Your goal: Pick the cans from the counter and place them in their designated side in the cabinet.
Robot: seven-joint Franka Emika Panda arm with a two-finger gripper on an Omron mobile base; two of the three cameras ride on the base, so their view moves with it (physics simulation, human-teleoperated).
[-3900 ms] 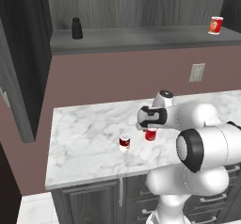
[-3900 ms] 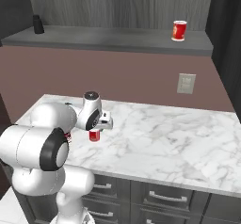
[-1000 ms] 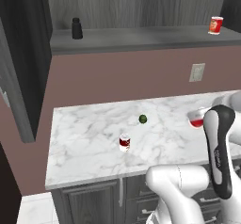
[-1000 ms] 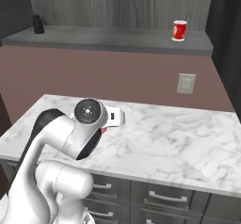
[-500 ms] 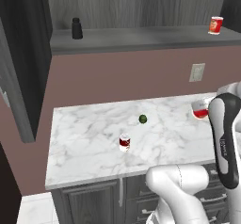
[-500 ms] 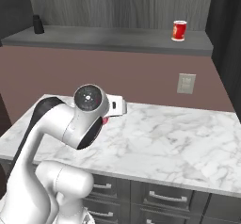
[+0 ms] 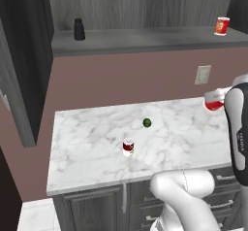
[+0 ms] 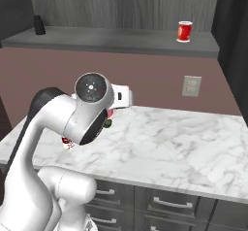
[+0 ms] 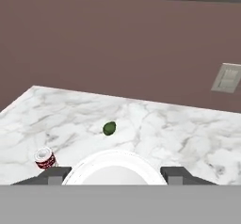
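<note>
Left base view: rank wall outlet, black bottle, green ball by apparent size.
1. Black bottle, tallest, though farthest back.
2. Wall outlet, close behind; too near in size to be certain.
3. Green ball, clearly smallest.

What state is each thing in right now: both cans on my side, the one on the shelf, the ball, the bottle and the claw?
bright red can: held in the claw, lifted above the counter
claw: shut on the bright red can
banded can: upright on the counter, untouched
green ball: resting on the counter, apart from the banded can
shelf can: upright at the shelf's right end
black bottle: upright at the shelf's left end
</note>
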